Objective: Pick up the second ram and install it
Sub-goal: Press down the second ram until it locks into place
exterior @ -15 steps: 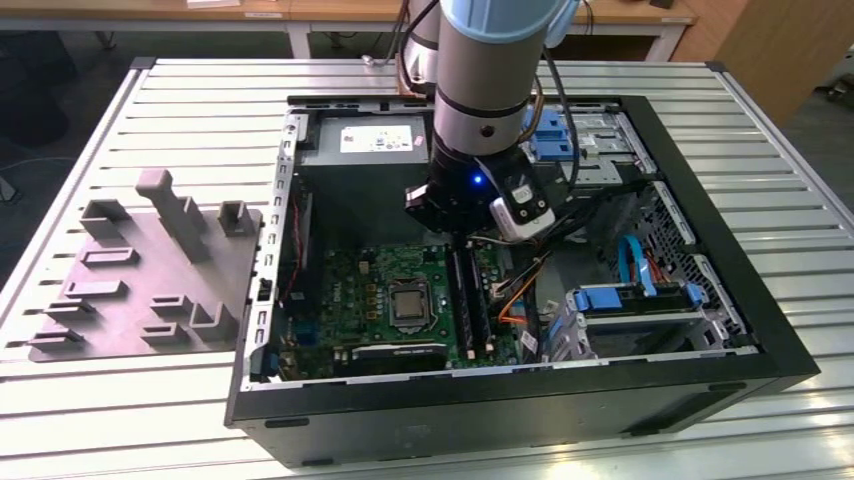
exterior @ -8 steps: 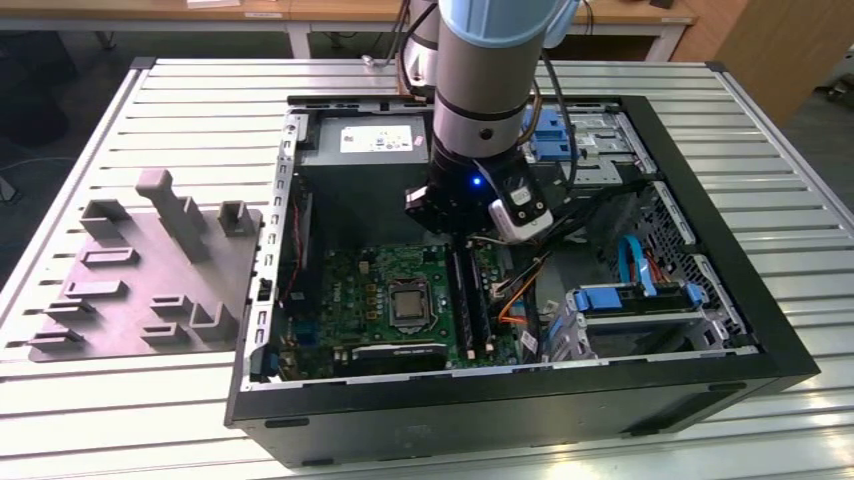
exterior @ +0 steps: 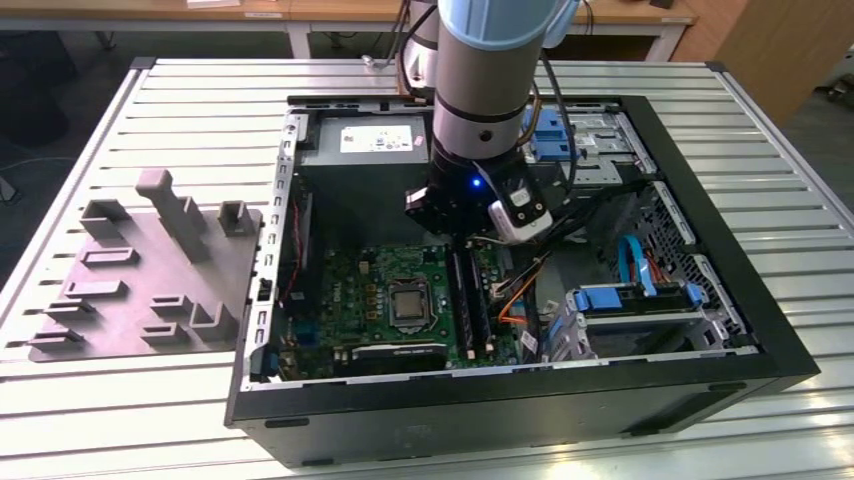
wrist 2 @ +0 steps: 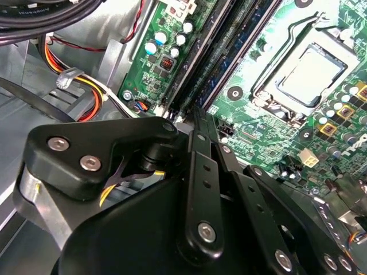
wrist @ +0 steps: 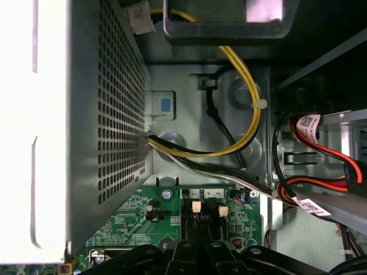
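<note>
The slatted metal worktop (exterior: 160, 120) carries an open black computer case (exterior: 747, 330) lying on its side, and to the exterior view's left of it a grey fixture block (exterior: 147, 270) with upright pegs and pockets. The robot arm (exterior: 487, 70) reaches down into the case from above, over the grey power supply (exterior: 360, 150). Inside, the green motherboard (exterior: 360, 290) lies flat with its silver processor socket (exterior: 404, 298) near the middle; blue drive brackets (exterior: 627, 295) sit toward the exterior view's right.

The end effector (exterior: 465, 240) stands right at the far end of the long black memory slots (exterior: 465, 300), which run beside the socket. In the second wrist view its black linkage arms (wrist 2: 200, 189) converge to a narrow point over the slot rails (wrist 2: 212, 63), fingers drawn close together; whether they pinch anything there I cannot tell. The second ram (wrist 2: 238, 54) appears as a dark strip standing on edge in the slots, though it is hard to separate from the rails.

Yellow, black and red cables (wrist: 241, 132) loop beside the perforated power supply wall (wrist: 114, 103) in the first wrist view.
</note>
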